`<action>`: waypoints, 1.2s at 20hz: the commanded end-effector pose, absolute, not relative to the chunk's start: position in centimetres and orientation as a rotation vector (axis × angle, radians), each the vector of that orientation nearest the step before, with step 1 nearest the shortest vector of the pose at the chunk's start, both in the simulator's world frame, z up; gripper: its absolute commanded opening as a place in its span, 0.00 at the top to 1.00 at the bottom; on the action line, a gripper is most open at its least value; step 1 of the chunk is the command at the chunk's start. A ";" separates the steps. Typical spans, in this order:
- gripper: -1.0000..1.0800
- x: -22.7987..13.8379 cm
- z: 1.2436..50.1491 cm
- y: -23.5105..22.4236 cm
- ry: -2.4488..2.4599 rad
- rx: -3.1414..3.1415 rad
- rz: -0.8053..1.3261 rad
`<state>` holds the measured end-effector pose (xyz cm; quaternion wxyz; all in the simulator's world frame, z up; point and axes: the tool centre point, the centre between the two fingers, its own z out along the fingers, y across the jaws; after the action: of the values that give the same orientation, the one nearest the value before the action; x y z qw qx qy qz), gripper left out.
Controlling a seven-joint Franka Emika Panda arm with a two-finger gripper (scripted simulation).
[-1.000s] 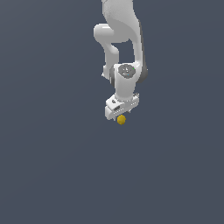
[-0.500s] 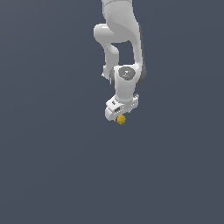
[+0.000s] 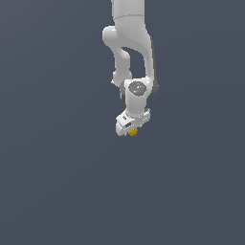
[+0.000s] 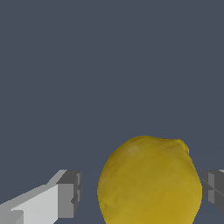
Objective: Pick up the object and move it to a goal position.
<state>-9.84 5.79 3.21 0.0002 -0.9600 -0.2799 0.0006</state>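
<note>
The object point(image 4: 148, 183), a mustard-yellow lemon-like ovoid, lies between my gripper point(image 4: 142, 190) fingers in the wrist view. One grey finger pad point(image 4: 72, 192) stands a small gap away from it. The other pad point(image 4: 213, 189) is right at its side. The gripper is open, not clamped on the object. In the exterior view the white gripper point(image 3: 132, 127) hangs low over the object point(image 3: 133, 132), of which only a small yellow part shows beneath the hand.
A flat, uniform dark grey surface point(image 3: 57, 182) spreads around the object in every direction. The white arm point(image 3: 129, 43) rises toward the top of the exterior view. No other objects show.
The gripper has come down slightly over the object, so less of the yellow shows beneath the hand. The object has stayed in place.
</note>
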 end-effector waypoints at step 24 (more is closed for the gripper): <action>1.00 -10.0 5.6 4.2 -0.878 -3.017 -0.001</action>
<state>-10.00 4.57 4.94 -0.0002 -0.9601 -0.2798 0.0003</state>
